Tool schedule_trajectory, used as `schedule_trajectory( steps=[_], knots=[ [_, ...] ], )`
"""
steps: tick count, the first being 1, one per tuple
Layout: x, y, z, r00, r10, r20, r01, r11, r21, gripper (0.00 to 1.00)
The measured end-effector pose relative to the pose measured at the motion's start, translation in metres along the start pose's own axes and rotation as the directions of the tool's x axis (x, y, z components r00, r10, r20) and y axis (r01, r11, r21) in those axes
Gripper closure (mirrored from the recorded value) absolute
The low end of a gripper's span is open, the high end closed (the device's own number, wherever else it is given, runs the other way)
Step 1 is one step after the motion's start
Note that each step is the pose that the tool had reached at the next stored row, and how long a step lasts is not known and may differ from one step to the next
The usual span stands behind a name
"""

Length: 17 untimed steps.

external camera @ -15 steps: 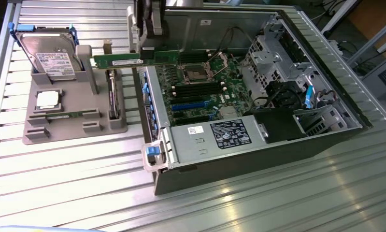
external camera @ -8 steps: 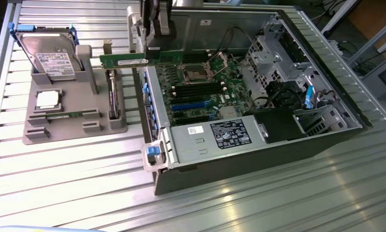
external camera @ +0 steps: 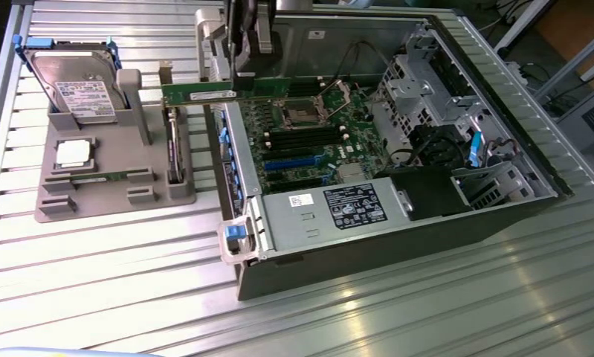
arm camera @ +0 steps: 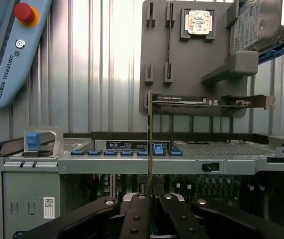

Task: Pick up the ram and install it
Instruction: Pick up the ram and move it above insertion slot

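- We see the gripper (external camera: 242, 74) clenched on the ram (external camera: 198, 93), its dark fingers (arm camera: 137, 214) pinching the stick from both sides.
- The ram is held up in the air with its long edge level. In the exterior view it hangs at the side of the open computer case (external camera: 376, 245) that faces the grey holder (external camera: 108, 193), with one end jutting out toward the holder.
- In the wrist view we look along the ram edge-on, as a thin line rising from between the fingers.
- The ram is not seated. The motherboard (external camera: 307, 141), with its black memory slots (external camera: 287, 137) and the processor socket (external camera: 302, 113), lies below it inside the case.
- A grey metal cover with a black label (external camera: 326, 212) spans the near part of the case, and a blue latch (external camera: 235, 232) sits at its corner.
- The holder stands on the ribbed metal tabletop (external camera: 426, 312), at the exterior view's left of the case. It carries a hard drive (external camera: 73, 82) leaning in its rack, a square silver processor chip (external camera: 73, 152) lying flat, and a dark expansion card (external camera: 172, 145) standing on edge.
- In the wrist view a teach pendant (arm camera: 7, 50) with a red stop button (arm camera: 25, 12) lies on the tabletop, well apart from the holder.
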<state>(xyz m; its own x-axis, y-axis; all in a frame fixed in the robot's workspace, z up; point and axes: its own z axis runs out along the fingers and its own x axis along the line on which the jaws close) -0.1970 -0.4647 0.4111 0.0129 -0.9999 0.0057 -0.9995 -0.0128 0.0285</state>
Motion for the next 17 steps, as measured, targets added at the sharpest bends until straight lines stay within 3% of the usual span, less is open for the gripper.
schedule_trajectory(
  steps=[17],
  knots=[
    [0.000, -0.0178, -0.0005, 1.0000, 0.000, -0.0032, 0.000, 1.0000, 0.0000, 0.88]
  ],
)
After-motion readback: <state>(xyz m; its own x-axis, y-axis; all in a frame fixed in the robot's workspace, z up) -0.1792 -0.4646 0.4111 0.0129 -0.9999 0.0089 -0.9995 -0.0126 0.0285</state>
